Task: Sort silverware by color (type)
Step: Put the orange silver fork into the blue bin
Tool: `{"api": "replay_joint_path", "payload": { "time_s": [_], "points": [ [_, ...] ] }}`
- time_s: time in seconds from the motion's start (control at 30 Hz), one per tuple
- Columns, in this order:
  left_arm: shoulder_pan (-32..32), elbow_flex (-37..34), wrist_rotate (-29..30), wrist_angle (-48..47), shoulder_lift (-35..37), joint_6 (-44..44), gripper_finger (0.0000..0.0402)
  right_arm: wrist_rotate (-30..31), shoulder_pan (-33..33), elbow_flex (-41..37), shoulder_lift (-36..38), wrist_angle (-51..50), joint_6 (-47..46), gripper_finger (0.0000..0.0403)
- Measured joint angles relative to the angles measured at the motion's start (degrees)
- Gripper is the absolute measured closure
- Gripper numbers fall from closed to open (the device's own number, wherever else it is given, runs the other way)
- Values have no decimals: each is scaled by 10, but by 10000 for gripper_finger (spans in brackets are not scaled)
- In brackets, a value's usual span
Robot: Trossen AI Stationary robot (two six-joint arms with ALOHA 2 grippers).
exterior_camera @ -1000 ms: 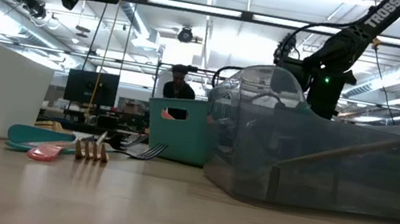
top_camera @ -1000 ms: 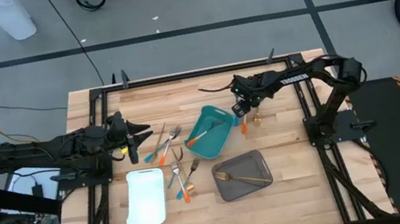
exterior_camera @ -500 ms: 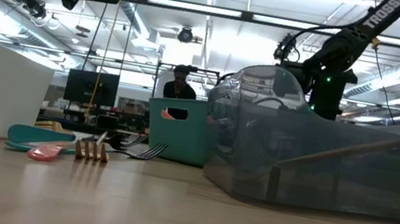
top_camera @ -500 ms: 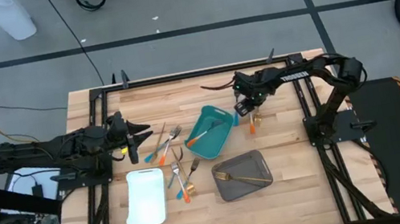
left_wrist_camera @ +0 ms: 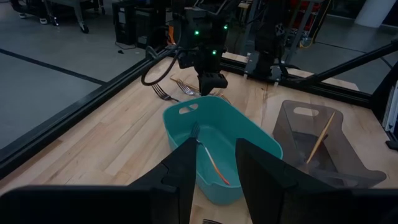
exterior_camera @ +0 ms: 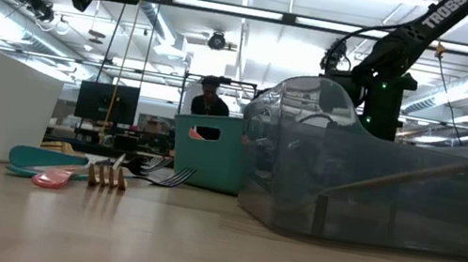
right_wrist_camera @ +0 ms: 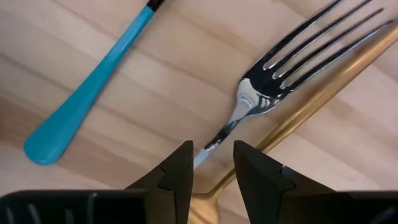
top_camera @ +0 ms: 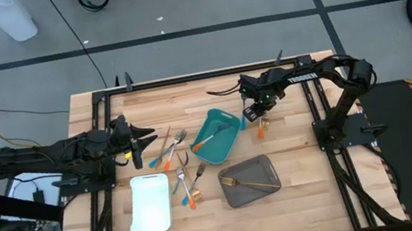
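My right gripper (top_camera: 254,112) hangs open just right of the teal tray (top_camera: 206,156), over a few utensils (top_camera: 263,128) lying flat on the wood. In the right wrist view its fingers (right_wrist_camera: 213,168) stand either side of the thin neck of a silver-headed fork (right_wrist_camera: 261,93). A teal-blue handle (right_wrist_camera: 93,93) and a gold handle (right_wrist_camera: 323,87) lie beside it. More silverware (top_camera: 174,153) lies scattered left of the teal tray. My left gripper (top_camera: 143,139) waits open at the left, pointing toward that pile.
The teal tray (left_wrist_camera: 249,134) holds an orange-handled utensil (left_wrist_camera: 214,165). A grey tray (top_camera: 271,180) near the front holds a gold utensil (top_camera: 251,182). A white tray (top_camera: 150,203) sits front left. A person shows far behind in the low view.
My right gripper has edged a little toward the table's right edge above the utensils beside the teal tray, and its arm has shifted slightly. An orange-handled utensil under my right gripper has moved a little to the right.
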State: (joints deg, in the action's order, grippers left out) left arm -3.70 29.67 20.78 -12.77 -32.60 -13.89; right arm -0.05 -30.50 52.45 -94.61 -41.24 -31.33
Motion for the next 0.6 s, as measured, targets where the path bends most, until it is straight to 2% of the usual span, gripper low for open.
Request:
{"api": "replay_joint_path", "payload": {
  "time_s": [0.4, 0.6],
  "points": [
    [0, 0, 0, 0, 0, 0, 281, 1, 0, -41, 4, 56, -3, 282],
    [0, 0, 0, 0, 0, 0, 281, 6, 0, -42, 3, 67, 13, 330]
  ]
}}
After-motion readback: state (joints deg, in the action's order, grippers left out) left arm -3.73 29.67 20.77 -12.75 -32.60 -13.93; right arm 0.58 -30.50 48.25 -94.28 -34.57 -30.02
